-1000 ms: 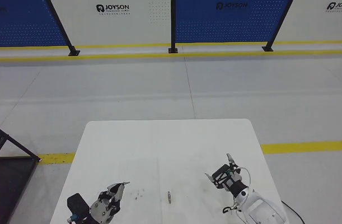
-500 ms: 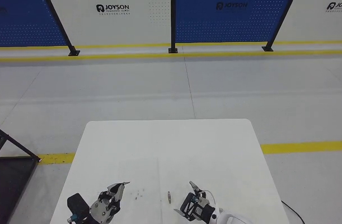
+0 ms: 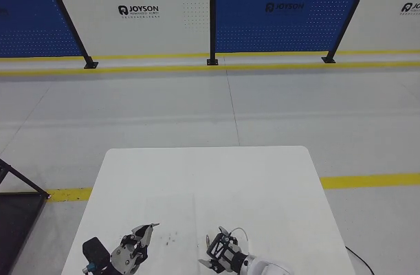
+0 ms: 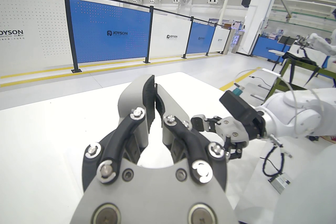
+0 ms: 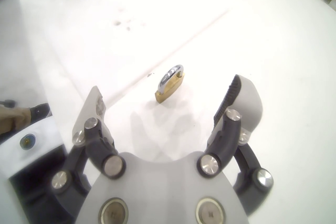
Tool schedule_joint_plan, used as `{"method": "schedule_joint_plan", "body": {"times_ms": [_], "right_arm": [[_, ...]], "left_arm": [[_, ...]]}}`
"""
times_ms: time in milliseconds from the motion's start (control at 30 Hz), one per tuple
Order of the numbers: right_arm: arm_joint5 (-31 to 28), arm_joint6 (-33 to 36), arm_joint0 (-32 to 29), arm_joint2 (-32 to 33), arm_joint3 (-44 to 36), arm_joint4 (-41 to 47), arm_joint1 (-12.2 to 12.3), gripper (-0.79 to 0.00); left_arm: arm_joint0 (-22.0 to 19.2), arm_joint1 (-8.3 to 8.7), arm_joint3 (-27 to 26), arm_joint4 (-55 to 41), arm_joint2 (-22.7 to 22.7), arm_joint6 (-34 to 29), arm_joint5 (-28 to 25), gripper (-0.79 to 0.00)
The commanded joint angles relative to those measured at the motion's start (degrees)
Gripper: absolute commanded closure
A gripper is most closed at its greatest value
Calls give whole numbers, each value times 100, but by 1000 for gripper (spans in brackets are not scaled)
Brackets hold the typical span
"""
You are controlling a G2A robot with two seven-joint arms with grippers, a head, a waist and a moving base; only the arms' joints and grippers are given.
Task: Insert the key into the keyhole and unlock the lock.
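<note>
A small brass padlock with a chrome shackle [image 5: 170, 84] rests on the flat white table [image 5: 236, 12], just beside a faint seam line in the tabletop. The right gripper [image 5: 167, 92] is placed close to the right of the padlock, its fingers spread wide apart, one to either side of the padlock and clear of it (the shackle end faces up). The left gripper [image 4: 155, 92] is held well apart from the padlock, its ribbed pads pressed together; whether anything is clamped between them cannot be told.
</note>
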Motion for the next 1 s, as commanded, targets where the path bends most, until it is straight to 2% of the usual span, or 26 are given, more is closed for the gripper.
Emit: {"method": "schedule_joint_plan", "body": {"times_ms": [0,133,167,200,367,467,600,633,700,967], "right_arm": [[153,36,110,-97,132,102,-41,-785],[324,72,270,-271,341,159,-100,-517],[364,70,300,-307,376,148,-111,-419],[410,65,320,-340,407,129,-120,-382],[563,67,392,-472,496,26,-149,-354],[621,73,426,-513,525,1,-158,-289],[747,-11,434,-533,546,-43,-163,-185],[770,-33,429,-537,553,-50,-163,-142],[794,-61,429,-539,562,-66,-160,0],[610,-400,328,-236,207,140,-73,0]], "left_arm": [[0,0,0,0,0,0,0,0],[0,0,0,0,0,0,0,0],[0,0,0,0,0,0,0,0],[0,0,0,0,0,0,0,0],[0,0,0,0,0,0,0,0],[0,0,0,0,0,0,0,0],[0,0,0,0,0,0,0,0],[0,0,0,0,0,0,0,0],[0,0,0,0,0,0,0,0],[0,0,0,0,0,0,0,0]]}}
